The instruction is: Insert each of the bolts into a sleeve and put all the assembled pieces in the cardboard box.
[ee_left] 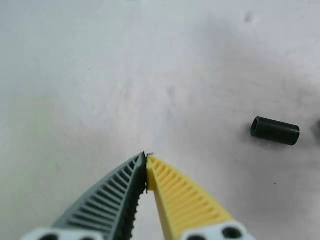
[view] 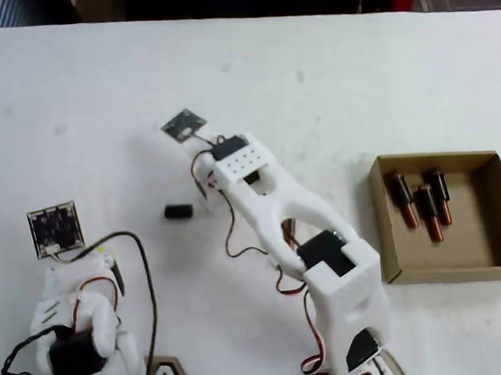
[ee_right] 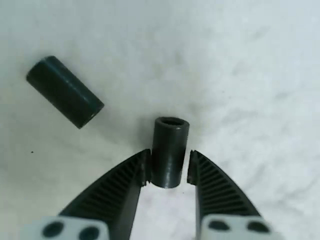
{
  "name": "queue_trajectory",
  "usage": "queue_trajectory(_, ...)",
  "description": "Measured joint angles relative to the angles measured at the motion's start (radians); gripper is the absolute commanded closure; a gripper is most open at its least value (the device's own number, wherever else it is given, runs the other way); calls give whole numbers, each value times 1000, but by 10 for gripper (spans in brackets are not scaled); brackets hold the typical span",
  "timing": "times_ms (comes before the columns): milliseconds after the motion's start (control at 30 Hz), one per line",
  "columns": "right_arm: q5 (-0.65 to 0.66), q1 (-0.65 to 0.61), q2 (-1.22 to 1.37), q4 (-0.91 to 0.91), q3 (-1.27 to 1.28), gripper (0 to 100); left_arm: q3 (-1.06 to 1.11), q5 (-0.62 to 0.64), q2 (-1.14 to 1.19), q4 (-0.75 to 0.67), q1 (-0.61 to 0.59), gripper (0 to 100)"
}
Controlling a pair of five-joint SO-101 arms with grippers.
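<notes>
two sets of jaws, two states. right jaws sit either side of an upright sleeve (ee_right: 170, 145) and look pinched onto it; its bore looks empty. that sleeve stands just beside the loose sleeve (view: 178, 212), which lies on its side on the surface (view: 328, 72). left jaws are closed tip to tip with nothing between them, over bare surface, near the loose sleeve but apart from it.

progress, my read: three assembled pieces (view: 426, 211) already lie in the cardboard box (view: 447, 273), well apart from the loose sleeve, on the far side of the right arm (view: 277, 203). the two sleeves both need a bolt, then boxing, so roughly past halfway.

around: wires (view: 230, 235) hang off the right arm close to the loose sleeve and could nudge or roll it if that arm swings toward the box. left arm (view: 81, 334) sits folded, clear of that path.
</notes>
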Motion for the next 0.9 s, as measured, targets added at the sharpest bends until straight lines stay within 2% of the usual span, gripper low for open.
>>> queue_trajectory(433, 137, -2, 110, 3, -80, 887, 3, 0, -3, 0, 0, 979)
queue_trajectory(567, 143, -3, 127, 3, -115, 892, 8, 0, -2, 0, 0, 979)
queue_trajectory(700, 143, -3, 129, 3, -121, 989, 8, 0, -2, 0, 0, 979)
queue_trajectory(900, 146, -2, 133, 6, -127, 960, 8, 0, -2, 0, 0, 979)
